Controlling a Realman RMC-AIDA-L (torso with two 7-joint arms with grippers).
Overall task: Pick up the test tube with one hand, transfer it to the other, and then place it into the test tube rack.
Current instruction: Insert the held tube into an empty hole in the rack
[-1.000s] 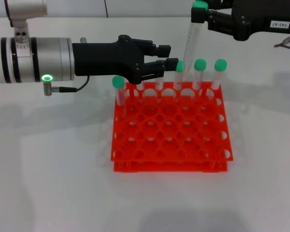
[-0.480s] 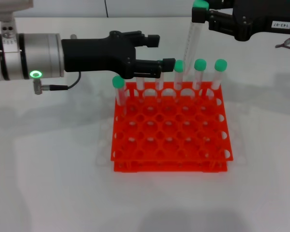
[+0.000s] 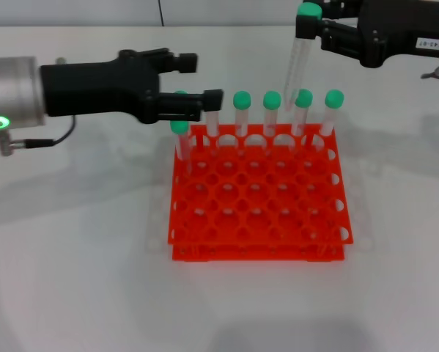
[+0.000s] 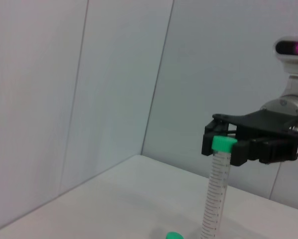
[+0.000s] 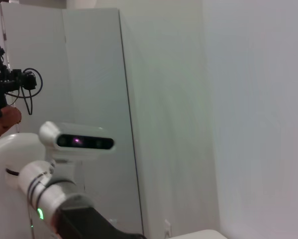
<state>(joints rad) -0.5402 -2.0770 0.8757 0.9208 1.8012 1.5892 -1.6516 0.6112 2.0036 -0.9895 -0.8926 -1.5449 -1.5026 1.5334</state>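
I hold the test tube (image 3: 298, 70) by its green cap in my right hand (image 3: 312, 28), fingers clamped on the cap, the tube hanging slightly tilted over the far row of the orange-red test tube rack (image 3: 259, 192), tip near the capped tubes at 12 o'clock. To seat it well, I judge I should straighten it, centre the tip over a free hole, then lower slowly. My left hand (image 3: 197, 77), fingers parted and empty, sits at 10 o'clock of the rack, apart from the tube.
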